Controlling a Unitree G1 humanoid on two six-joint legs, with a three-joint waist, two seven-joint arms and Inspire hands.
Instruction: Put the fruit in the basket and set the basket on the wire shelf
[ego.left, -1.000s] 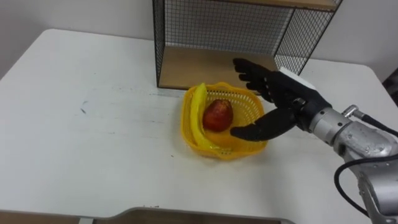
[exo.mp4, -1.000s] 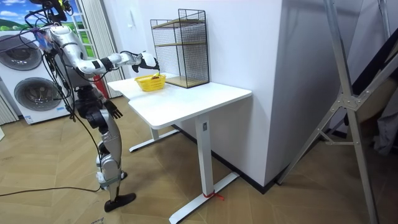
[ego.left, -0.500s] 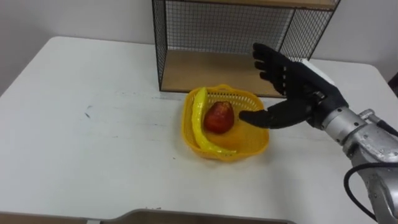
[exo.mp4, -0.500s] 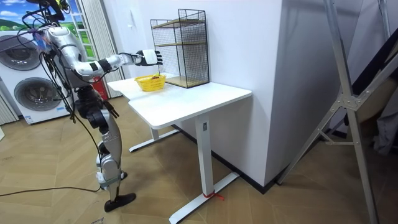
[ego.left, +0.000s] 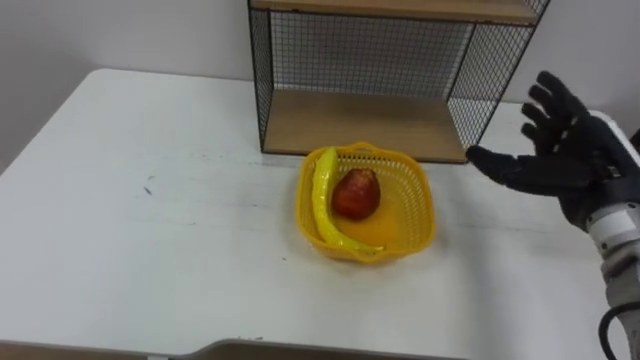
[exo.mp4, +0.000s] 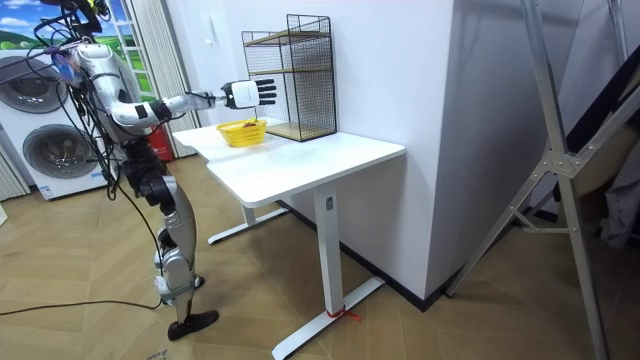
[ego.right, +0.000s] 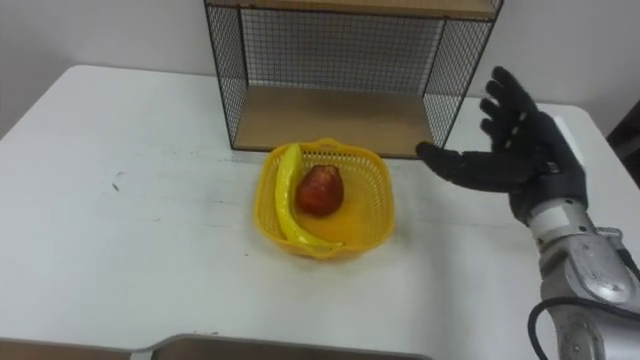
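Yellow latticed plastic basket (ego.left: 368, 205), round-cornered

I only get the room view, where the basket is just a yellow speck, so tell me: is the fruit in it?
Observer: Yes. A banana and a red fruit lie inside the yellow basket.
Operator: Is the right hand gripping the basket?
Observer: No. The right hand hovers open to the basket's right, fingers spread, clear of the rim.
Operator: Where does the basket stand relative to the shelf?
Observer: It stands on the table, just in front of the wire shelf, whose open front faces the robot. It is not yet on the shelf.
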